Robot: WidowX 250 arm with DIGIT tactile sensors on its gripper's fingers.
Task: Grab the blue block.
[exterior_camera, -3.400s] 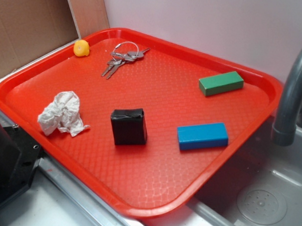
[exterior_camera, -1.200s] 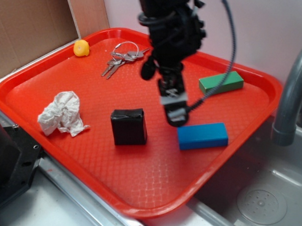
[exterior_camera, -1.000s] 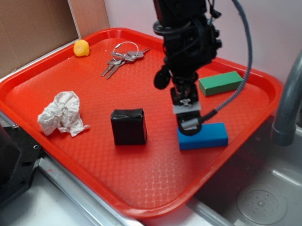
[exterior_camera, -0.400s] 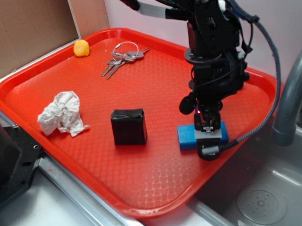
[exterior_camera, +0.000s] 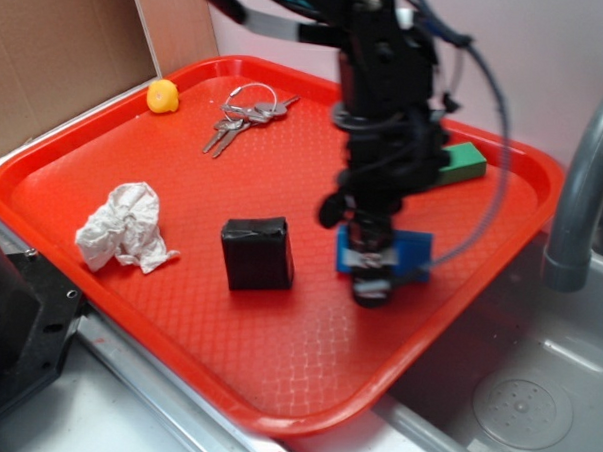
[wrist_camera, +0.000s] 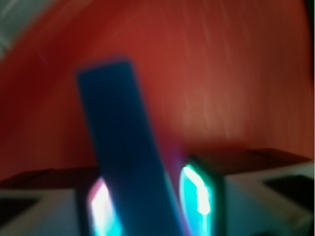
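At centre right of the exterior view the gripper is clamped on the blue block, above the red tray. The blurred wrist view shows the block wedged between both fingers. The arm hides most of the green block; whether the blue block touches the tray is unclear.

A red plastic tray with a textured bottom rests on the counter, its right corner hanging over the steel sink. On the tray lie a crumpled white tissue at the left, a black tape-wrapped cuboid near the middle, a bunch of keys and a small yellow-orange object toward the far corner. A green block lies near the far right rim, partly hidden by the arm, and the blue block is at the right, though blur hides whether it touches the tray.
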